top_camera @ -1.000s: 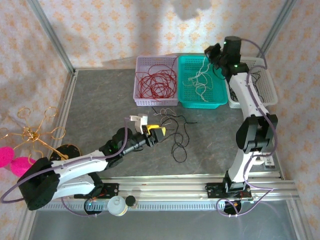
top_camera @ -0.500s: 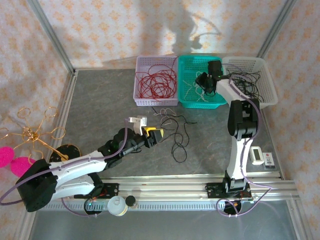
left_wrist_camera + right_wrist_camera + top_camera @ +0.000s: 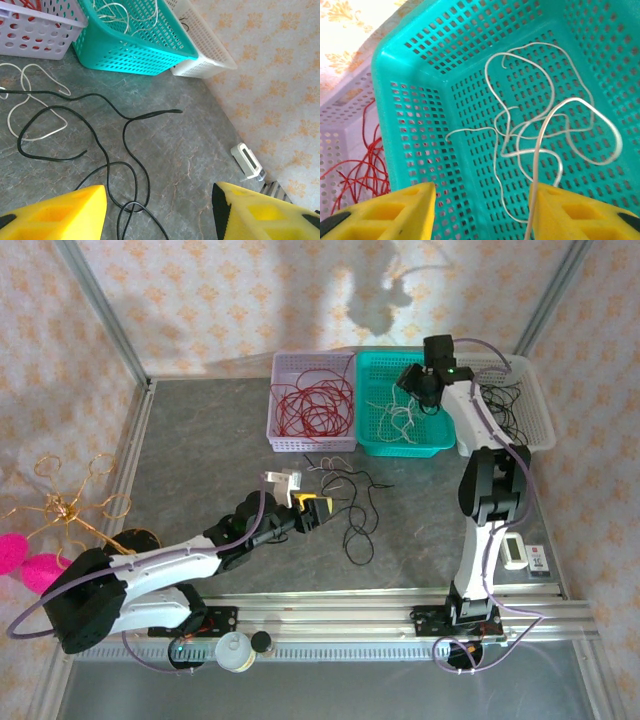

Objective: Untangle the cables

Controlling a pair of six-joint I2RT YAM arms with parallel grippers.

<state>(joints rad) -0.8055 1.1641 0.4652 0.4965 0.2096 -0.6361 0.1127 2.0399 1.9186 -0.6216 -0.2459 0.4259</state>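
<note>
Inside teal basket [image 3: 415, 115], white cable [image 3: 580, 99], right tool [image 3: 482, 202] spread wide

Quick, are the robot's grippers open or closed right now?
Left gripper: open, holding nothing.
Right gripper: open, above the teal basket.

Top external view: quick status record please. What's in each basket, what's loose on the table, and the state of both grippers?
lavender basket: red cables
teal basket: white cables
white basket: black cables
table: loose black cable crossing a loose white cable
left gripper: open, over the loose black cable, holding nothing
right gripper: open, above the teal basket
</note>
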